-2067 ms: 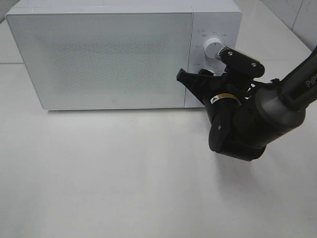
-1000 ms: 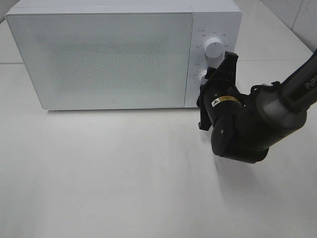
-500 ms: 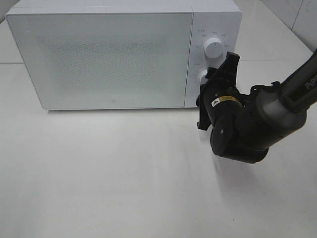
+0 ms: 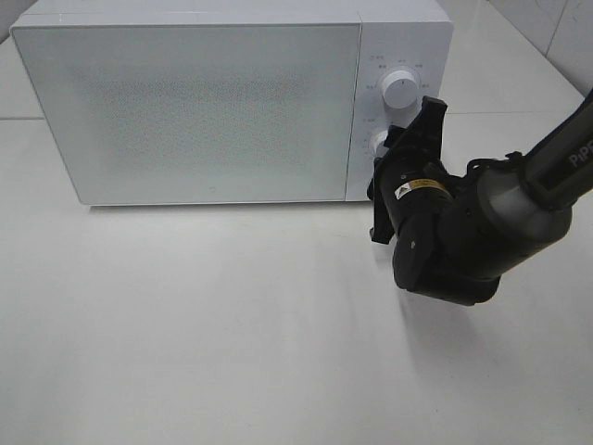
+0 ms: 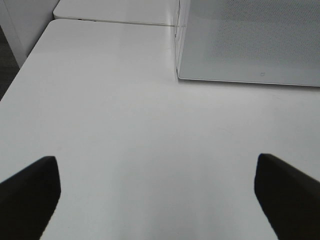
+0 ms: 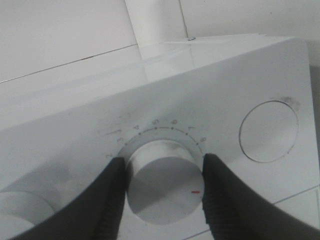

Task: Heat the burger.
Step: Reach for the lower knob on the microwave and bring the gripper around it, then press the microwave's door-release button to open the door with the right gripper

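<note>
The burger is out of view. The white microwave (image 4: 185, 102) has its door closed. My right gripper (image 4: 387, 148) is at the control panel, turned on its side. In the right wrist view this gripper (image 6: 162, 160) is shut on the lower knob (image 6: 162, 185), with a dark finger (image 6: 107, 200) pressed against each side of it. A red mark on the knob points to one side. My left gripper (image 5: 160, 200) hangs open over bare table near the microwave's left front corner (image 5: 180, 75), with nothing between its fingers. It does not show in the exterior view.
The upper knob (image 4: 400, 87) sits just above the held one. A flat round disc (image 6: 268, 131) is set in the panel beside the held knob. White table (image 4: 204, 324) stretches in front of the microwave. The right arm (image 4: 482, 232) stands at the microwave's right front.
About two seconds ago the right gripper's fingers lay spread sideways at the knobs. It has since rolled about a quarter turn at the lower knob and has held still for the last second.
</note>
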`<action>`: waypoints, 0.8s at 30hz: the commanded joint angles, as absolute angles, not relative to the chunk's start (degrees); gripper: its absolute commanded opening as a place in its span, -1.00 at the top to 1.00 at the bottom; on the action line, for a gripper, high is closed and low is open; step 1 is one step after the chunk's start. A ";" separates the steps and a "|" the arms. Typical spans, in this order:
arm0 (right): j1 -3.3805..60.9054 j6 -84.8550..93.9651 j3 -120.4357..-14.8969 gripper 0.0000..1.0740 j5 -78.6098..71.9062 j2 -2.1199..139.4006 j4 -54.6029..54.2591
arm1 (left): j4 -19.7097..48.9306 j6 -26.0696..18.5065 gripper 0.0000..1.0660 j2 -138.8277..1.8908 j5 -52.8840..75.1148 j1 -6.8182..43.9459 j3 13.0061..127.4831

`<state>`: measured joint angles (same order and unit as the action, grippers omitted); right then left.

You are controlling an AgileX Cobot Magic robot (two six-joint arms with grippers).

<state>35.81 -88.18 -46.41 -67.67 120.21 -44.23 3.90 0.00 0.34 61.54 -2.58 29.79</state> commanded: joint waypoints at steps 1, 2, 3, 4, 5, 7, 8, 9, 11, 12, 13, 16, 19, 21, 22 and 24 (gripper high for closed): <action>36.10 -86.06 -48.87 0.44 -75.69 119.40 -39.36 | 4.30 0.00 -0.83 1.26 61.42 -2.75 29.74; 36.10 -86.06 -48.87 0.44 -75.69 119.40 -39.36 | 4.30 0.00 -0.83 1.26 61.42 -2.75 29.74; 36.10 -85.43 -48.87 0.39 -75.69 119.40 -40.28 | 4.30 0.00 -0.83 1.26 61.42 -2.75 29.74; 36.10 -83.54 -48.87 0.29 -76.15 119.40 -42.80 | 4.30 0.00 -0.83 1.26 61.42 -2.75 29.74; 36.10 -83.54 -48.87 0.29 -76.15 119.40 -42.80 | 4.30 0.00 -0.83 1.26 61.42 -2.75 29.74; 36.10 -81.30 -48.87 0.21 -77.29 119.40 -44.40 | 4.30 0.00 -0.83 1.26 61.42 -2.75 29.74; 36.10 -80.56 -48.87 0.17 -77.46 119.40 -44.69 | 4.30 0.00 -0.83 1.26 61.42 -2.75 29.74; 36.10 -80.10 -48.87 0.07 -77.46 119.40 -45.03 | 4.30 0.00 -0.83 1.26 61.42 -2.75 29.74; 36.10 -79.76 -48.87 0.02 -77.35 119.40 -45.09 | 4.30 0.00 -0.83 1.26 61.42 -2.75 29.74; 36.10 -79.01 -48.87 -0.09 -77.18 119.40 -45.15 | 4.30 0.00 -0.83 1.26 61.42 -2.75 29.74; 36.10 -79.01 -48.87 -0.09 -77.18 119.40 -45.15 | 4.30 0.00 -0.83 1.26 61.42 -2.75 29.74; 36.33 -78.90 -48.87 -0.24 -76.78 119.40 -45.09 | 4.30 0.00 -0.83 1.26 61.42 -2.75 29.74; 37.36 -76.89 -48.87 -0.32 -74.48 119.40 -43.72 | 4.30 0.00 -0.83 1.26 61.42 -2.75 29.74; 37.82 -76.43 -48.76 -0.32 -73.63 119.40 -43.66 | 4.30 0.00 -0.83 1.26 61.42 -2.75 29.74; 38.79 -75.11 -48.01 -0.32 -72.88 119.40 -43.60 | 4.30 0.00 -0.83 1.26 61.42 -2.75 29.74; 39.19 -74.89 -47.44 -0.32 -72.59 119.35 -43.66 | 4.30 0.00 -0.83 1.26 61.42 -2.75 29.74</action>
<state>38.96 -76.38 -47.33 -69.33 120.03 -44.40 3.90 0.00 0.34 61.54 -2.58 29.79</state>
